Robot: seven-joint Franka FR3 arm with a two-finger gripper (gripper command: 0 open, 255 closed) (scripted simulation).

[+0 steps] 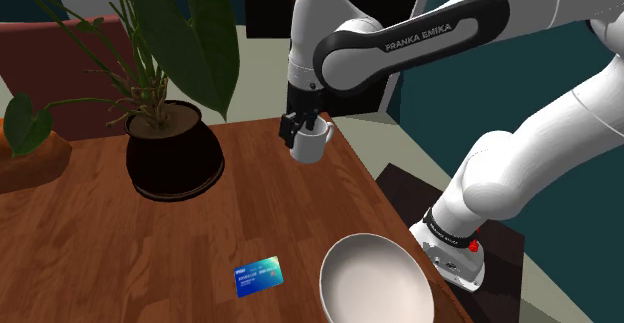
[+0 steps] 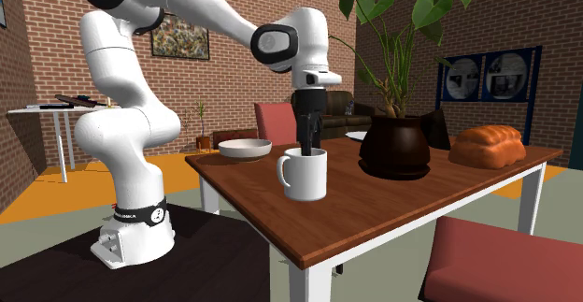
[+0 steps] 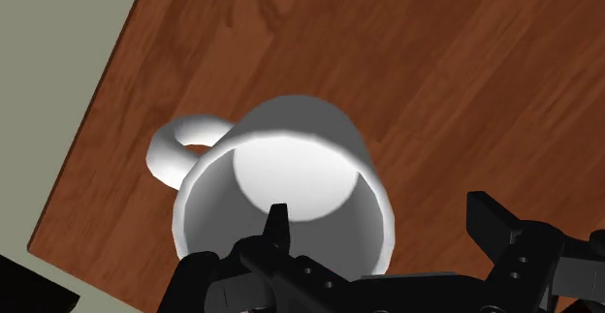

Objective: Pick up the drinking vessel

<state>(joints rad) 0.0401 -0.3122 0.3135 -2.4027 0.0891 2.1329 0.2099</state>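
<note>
Spread tool (image 2: 310, 141) straddling white mug (image 2: 304, 176) wall near bench (image 2: 448, 197) corner, not pinching. Potted plant (image 2: 395, 149) close by; bowl (image 1: 375, 276), card (image 1: 258, 276) well apart.

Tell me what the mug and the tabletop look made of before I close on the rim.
Mug: plain white, smooth and matte with soft shading. It is likely ceramic, though the render leaves that open. Tabletop: reddish-brown wood, shown by its darker grain streaks, with a slight sheen that suggests a varnished finish.
</note>
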